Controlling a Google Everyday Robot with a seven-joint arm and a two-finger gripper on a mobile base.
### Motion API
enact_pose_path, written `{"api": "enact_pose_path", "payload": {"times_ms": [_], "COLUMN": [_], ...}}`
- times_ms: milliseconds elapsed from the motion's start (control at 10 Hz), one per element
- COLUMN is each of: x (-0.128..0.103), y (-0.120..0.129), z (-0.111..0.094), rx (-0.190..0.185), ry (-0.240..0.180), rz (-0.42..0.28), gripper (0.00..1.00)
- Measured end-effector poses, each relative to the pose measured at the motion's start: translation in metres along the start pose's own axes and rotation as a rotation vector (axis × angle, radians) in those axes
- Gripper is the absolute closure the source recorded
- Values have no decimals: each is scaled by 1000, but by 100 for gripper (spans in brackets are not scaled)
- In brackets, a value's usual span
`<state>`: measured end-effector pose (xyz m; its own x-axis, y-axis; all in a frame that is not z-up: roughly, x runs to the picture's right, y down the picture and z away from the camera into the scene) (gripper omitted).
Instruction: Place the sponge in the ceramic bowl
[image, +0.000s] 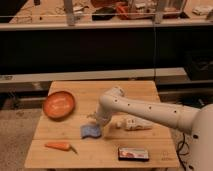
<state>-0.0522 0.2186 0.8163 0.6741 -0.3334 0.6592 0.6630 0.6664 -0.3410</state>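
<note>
gripper (94, 120) hung just above the far edge of the sponge (90, 132) — grip width could not be told | sponge lay outside ceramic bowl (59, 105) | bowl sat near, picture-left and farther back

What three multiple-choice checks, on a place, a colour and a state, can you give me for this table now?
1. The gripper is: A over the ceramic bowl; B right at the sponge; C off the table.
2. The sponge is: A green; B blue; C white.
3. The ceramic bowl is: A empty; B holding the sponge; C upside down.
Answers: 1 B, the arm's tip is at the sponge's upper edge. 2 B, it shows blue against the wood. 3 A, only its pale centre shows, and the sponge lies on the table beside it.
</note>
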Motion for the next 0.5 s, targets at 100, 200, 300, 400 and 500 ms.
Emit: {"api": "enact_pose_path", "payload": {"times_ms": [100, 200, 300, 400, 500], "x": [-1, -3, -3, -3, 0], "y": [-2, -4, -6, -6, -6], "z": [2, 6, 9, 10, 12], "rx": [-7, -17, -22, -25, -30], "ry": [-3, -9, -13, -16, -20], "rz": [-7, -16, -18, -17, -13], "gripper": [20, 20, 20, 20, 20]}}
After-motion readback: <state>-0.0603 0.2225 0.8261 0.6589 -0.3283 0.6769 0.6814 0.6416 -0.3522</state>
